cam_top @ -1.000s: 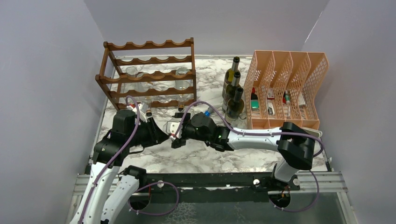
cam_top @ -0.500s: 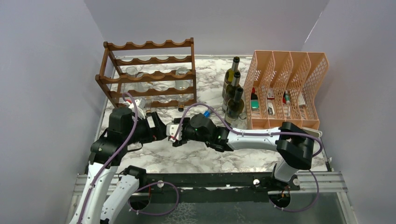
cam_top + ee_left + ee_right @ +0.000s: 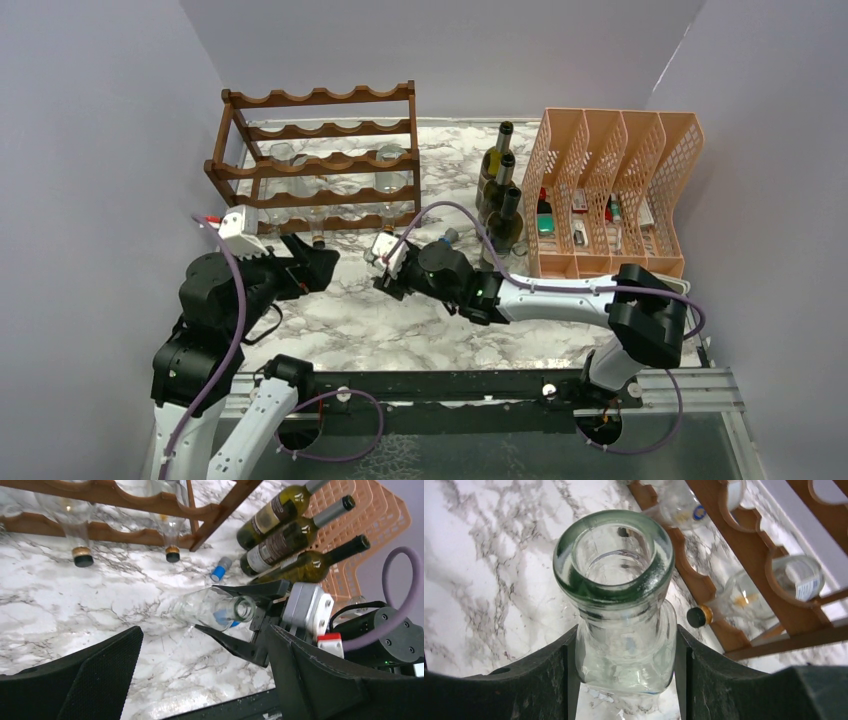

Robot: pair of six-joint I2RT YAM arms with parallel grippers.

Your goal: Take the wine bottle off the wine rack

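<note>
Two claws are raised over the tabletop (image 3: 400,335): my left claw (image 3: 312,266) stands wide apart, empty, so my right claw (image 3: 624,665) alone clamps the clear wine bottle (image 3: 614,580) below its neck, mouth toward its camera, already out of the wine rack (image 3: 320,160) beyond.

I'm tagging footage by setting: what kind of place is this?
Probably a robot lab test cell: plain partition walls box in a marble-patterned table, two robot arms are bolted at its near edge, and a wine rack and file organizer stand on it.
</note>
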